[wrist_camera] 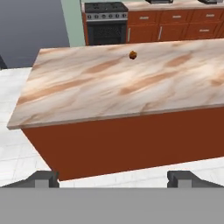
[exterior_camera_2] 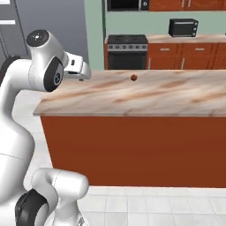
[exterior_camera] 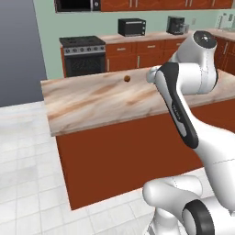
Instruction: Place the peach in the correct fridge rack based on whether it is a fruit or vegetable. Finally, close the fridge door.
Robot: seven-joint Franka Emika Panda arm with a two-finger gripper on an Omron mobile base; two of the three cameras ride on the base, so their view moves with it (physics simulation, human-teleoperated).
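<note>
The peach (exterior_camera: pixel 127 79) (exterior_camera_2: pixel 133 78) (wrist_camera: pixel 133 55) is a small orange-brown ball lying alone on the marble island counter (exterior_camera: pixel 92 98), close to its far edge. My gripper (wrist_camera: pixel 113 179) is open with nothing between its fingertips (wrist_camera: pixel 43 178). It hangs in front of the island's near side, well short of the peach and higher than the counter top. My white hand (exterior_camera_2: pixel 78 66) points toward the island. A tall grey fridge face (exterior_camera: pixel 18 50) (exterior_camera_2: pixel 48 26) stands at the far left, beyond the island. The fridge rack is out of view, and I cannot tell how the fridge door stands.
The island has a red-brown front panel (exterior_camera_2: pixel 132 150) and stands on a white tiled floor (exterior_camera: pixel 27 183). Along the back wall are a black stove (exterior_camera: pixel 83 55), red-brown cabinets, a toaster oven (exterior_camera: pixel 132 26) and a coffee machine (exterior_camera: pixel 175 25).
</note>
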